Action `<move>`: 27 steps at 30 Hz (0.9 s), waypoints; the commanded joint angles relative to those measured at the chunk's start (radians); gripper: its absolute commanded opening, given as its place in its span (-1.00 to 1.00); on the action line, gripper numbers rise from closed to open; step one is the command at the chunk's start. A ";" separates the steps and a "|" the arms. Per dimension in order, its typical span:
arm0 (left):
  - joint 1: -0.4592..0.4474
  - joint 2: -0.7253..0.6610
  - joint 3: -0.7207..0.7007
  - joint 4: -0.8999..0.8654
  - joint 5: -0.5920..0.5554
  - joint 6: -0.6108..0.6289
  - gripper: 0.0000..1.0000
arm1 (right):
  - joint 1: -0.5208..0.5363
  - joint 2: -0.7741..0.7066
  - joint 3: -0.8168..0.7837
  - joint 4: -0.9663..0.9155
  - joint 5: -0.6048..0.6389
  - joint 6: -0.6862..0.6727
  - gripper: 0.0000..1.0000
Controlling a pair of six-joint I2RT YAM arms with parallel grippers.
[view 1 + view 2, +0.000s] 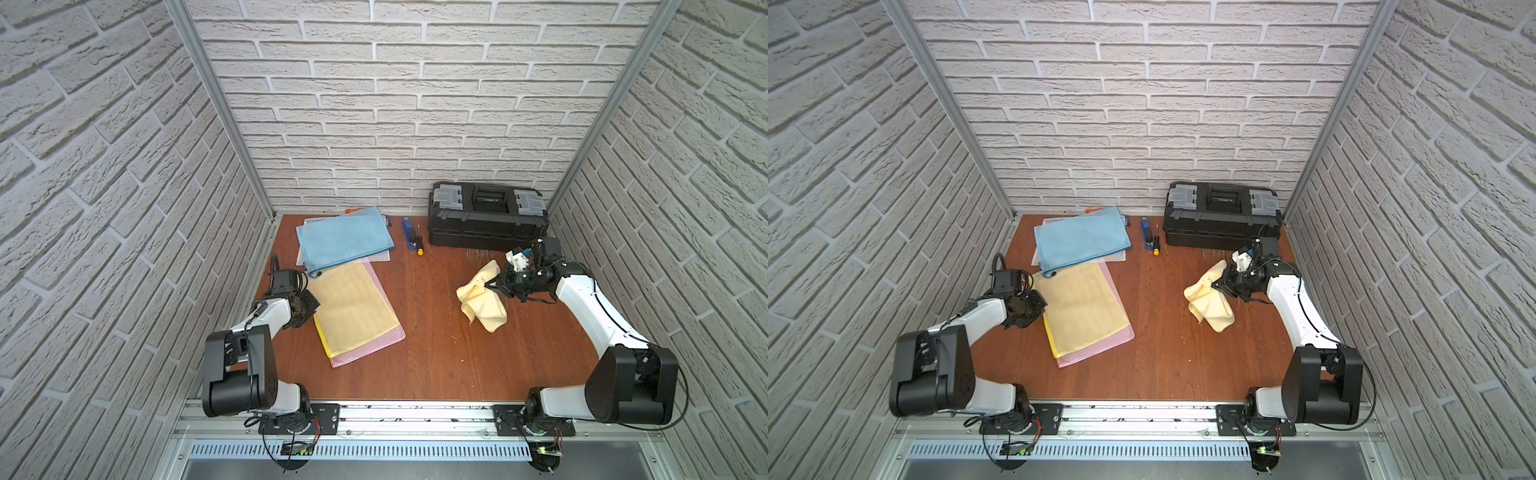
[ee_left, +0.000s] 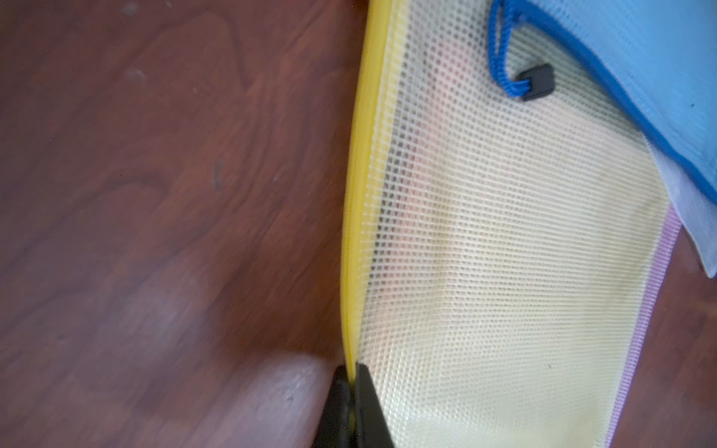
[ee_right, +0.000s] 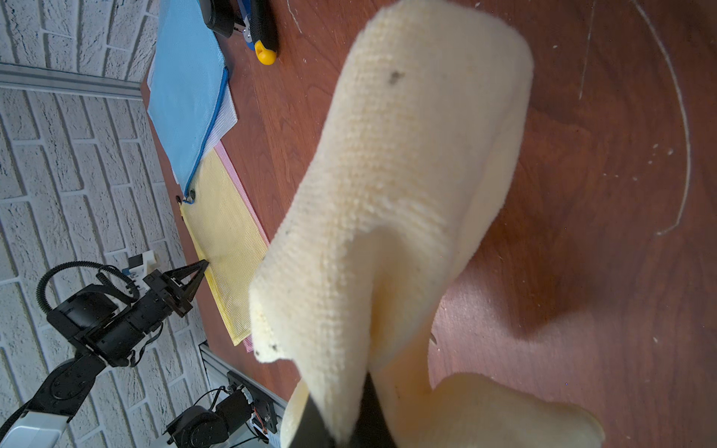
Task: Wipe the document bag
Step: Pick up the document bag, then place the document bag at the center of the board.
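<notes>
The left claw (image 1: 313, 307) is closed on the yellow document bag (image 1: 353, 307). In the left wrist view its two black fingertips (image 2: 364, 388) pinch the bag's solid yellow border, with the mesh face spreading away from one side of the tips and bare worktop (image 1: 436, 353) on the other. The bag lies flat and reaches from this claw toward the middle of the worktop. It rests on a pink bag (image 1: 374, 349), which shows past its edges on the sides away from the claw. Beyond the claw, toward the back wall, a blue bag (image 1: 345, 237) overlaps the yellow bag's far end, and its blue zipper cord (image 2: 500, 50) rests on the yellow mesh.

The right claw (image 1: 490, 286) is clamped on a pale yellow cloth (image 1: 482, 299). The cloth bunches ahead of its tips and droops onto the worktop below them. The yellow document bag lies well apart from this claw, across open worktop and out in front of its tips, as the right wrist view shows (image 3: 229, 232). Behind the right claw and close by stands a black toolbox (image 1: 486, 216) against the back wall. A blue stapler (image 1: 408, 232) and a screwdriver (image 1: 419, 243) lie between the toolbox and the blue bag.
</notes>
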 commanded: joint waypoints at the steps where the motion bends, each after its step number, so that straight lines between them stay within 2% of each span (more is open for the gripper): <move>1: -0.014 -0.117 0.068 -0.134 -0.063 0.025 -1.00 | 0.012 -0.008 0.012 0.018 -0.001 0.001 -0.95; 7: -0.084 -0.264 0.196 -0.323 -0.112 0.019 -1.00 | 0.021 -0.002 0.012 0.026 -0.003 0.006 -0.96; 11: -0.243 -0.276 0.261 -0.293 -0.058 -0.045 -1.00 | 0.021 -0.023 0.033 0.004 0.028 0.000 -0.96; 17: -0.590 -0.077 0.404 -0.176 -0.025 -0.147 -1.00 | 0.020 -0.057 0.091 -0.025 0.062 0.005 -0.96; 21: -0.788 0.086 0.528 -0.048 0.013 -0.160 -1.00 | 0.010 -0.085 0.151 -0.078 0.096 -0.017 -0.96; 24: -0.864 0.191 0.610 0.018 0.079 -0.151 -1.00 | -0.007 -0.104 0.197 -0.129 0.127 -0.030 -0.96; 27: -0.890 0.269 0.632 0.158 0.240 -0.195 -1.00 | -0.026 -0.132 0.218 -0.165 0.166 -0.041 -0.96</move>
